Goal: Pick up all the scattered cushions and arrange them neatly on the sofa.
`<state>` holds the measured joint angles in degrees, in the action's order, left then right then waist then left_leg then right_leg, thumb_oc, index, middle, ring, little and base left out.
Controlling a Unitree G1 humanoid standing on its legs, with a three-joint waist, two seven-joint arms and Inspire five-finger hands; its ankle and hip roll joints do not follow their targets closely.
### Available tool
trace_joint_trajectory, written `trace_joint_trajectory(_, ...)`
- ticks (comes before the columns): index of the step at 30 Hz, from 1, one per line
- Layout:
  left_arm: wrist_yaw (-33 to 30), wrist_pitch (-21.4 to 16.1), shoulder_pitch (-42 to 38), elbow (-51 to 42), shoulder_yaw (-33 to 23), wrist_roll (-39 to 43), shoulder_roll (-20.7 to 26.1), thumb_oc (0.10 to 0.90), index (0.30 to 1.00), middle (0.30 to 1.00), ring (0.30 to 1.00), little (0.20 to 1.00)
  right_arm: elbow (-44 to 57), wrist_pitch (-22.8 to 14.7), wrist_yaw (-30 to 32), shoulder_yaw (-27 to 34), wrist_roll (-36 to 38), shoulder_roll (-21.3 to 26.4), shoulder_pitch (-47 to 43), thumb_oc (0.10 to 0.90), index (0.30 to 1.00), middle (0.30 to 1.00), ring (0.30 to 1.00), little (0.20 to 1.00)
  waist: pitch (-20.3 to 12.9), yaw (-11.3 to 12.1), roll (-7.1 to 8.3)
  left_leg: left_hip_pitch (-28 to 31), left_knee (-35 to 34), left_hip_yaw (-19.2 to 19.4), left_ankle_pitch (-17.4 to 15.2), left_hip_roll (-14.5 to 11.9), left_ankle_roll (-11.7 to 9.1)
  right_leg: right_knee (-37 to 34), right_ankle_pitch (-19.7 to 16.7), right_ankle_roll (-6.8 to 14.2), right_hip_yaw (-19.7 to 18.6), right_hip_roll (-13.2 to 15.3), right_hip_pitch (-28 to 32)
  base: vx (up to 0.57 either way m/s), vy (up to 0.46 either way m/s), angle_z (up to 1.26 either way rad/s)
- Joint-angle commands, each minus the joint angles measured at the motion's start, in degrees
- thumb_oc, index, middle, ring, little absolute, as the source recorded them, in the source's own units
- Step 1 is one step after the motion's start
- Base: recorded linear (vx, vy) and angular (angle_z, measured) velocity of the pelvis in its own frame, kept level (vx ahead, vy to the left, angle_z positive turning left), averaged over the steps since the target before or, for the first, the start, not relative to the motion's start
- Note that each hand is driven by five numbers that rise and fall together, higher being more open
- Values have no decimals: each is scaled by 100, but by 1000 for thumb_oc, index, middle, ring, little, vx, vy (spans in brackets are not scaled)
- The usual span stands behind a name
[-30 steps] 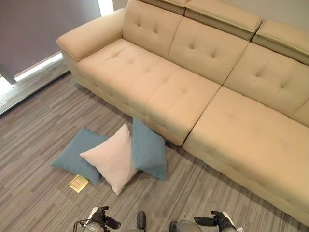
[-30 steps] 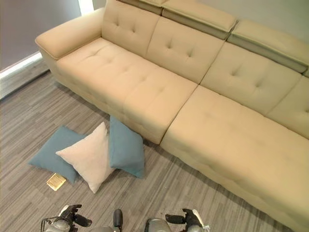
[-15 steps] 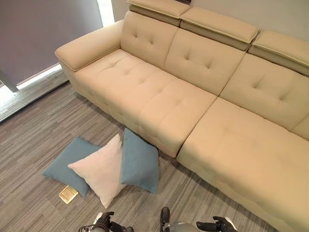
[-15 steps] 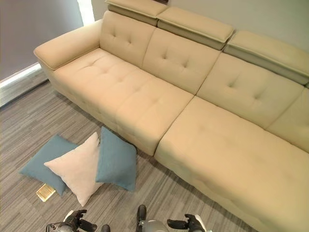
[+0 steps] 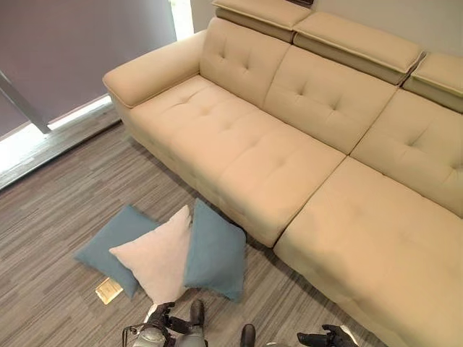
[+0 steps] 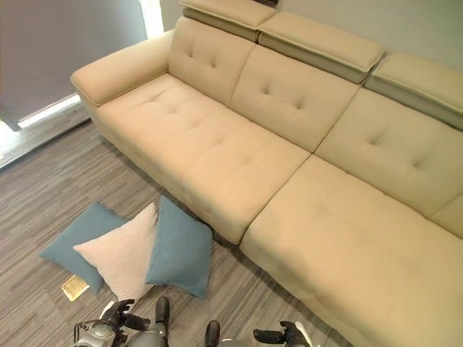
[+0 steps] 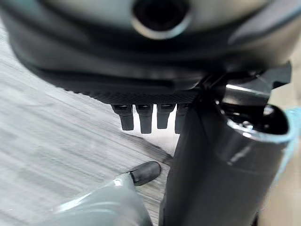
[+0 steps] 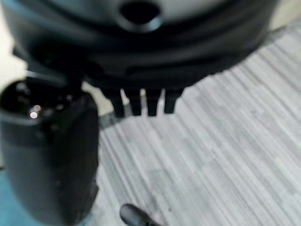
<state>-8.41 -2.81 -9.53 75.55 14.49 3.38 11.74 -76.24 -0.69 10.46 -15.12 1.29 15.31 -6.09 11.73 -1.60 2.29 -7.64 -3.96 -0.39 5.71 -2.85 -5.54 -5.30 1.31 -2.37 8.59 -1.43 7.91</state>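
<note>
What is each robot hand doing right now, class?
Left robot hand: open, fingers straight, holding nothing.
Right robot hand: open, fingers straight, holding nothing.

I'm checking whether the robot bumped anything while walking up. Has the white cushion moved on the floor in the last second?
No. The white cushion lies between the two blue cushions, its corner beside the brass floor plate as before; the whole picture shifted, so the camera moved.

My left hand (image 7: 155, 70) is a dark, ribbed block with a round recess in its casing above the short black fingers (image 7: 146, 117), a thick glossy thumb beside them. My right hand (image 8: 141, 61) shows the same dark build.
</note>
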Motion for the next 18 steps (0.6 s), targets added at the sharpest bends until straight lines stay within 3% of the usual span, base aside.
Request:
trace_joint_trajectory(1,-47,58,388,221,141,-78,107,800,900,900,900,900,9,-66,144,-62,-12,136,97,800,900,900,900,900,-201,76,163,-146,834,105,-513,251,354,970,697,563,-400,426,-372,195,227,-49)
trace_joint_trajectory(4,-96,31,384,172,55,-8,146,800,900,900,900,900,54,-62,126,-91,-66,97,53,800,900,900,900,900,-255,148,184,-5,816,284,-665,309,517,1256,627,723,-446,600,-500,105,158,-37)
trace_joint_trajectory(5,-161,2,335,113,-16,87,208,800,900,900,900,900,109,-66,139,-128,-85,67,-17,800,900,900,900,900,-213,159,165,65,752,372,-686,282,587,1727,473,834,-438,663,-867,40,153,-53)
trace_joint_trajectory(7,-233,-66,260,-32,-78,250,282,800,900,900,900,900,201,-106,167,-155,-51,23,-79,800,900,900,900,900,-183,177,137,134,603,448,-692,244,607,1896,395,874,-292,733,-1118,15,74,-48)
trace_joint_trajectory(11,-307,-260,69,-365,-209,577,404,800,900,900,900,900,260,-142,229,-147,-47,44,-167,800,900,900,900,900,-124,193,168,173,583,509,-739,245,576,1254,275,846,313,967,-1087,45,-24,-12)
trace_joint_trajectory(18,-578,-521,128,-1396,-432,1134,397,800,900,900,900,900,254,-176,369,-92,-64,85,-153,800,900,900,900,900,-90,192,223,161,442,554,-679,248,505,825,186,797,225,860,-970,24,-62,6)
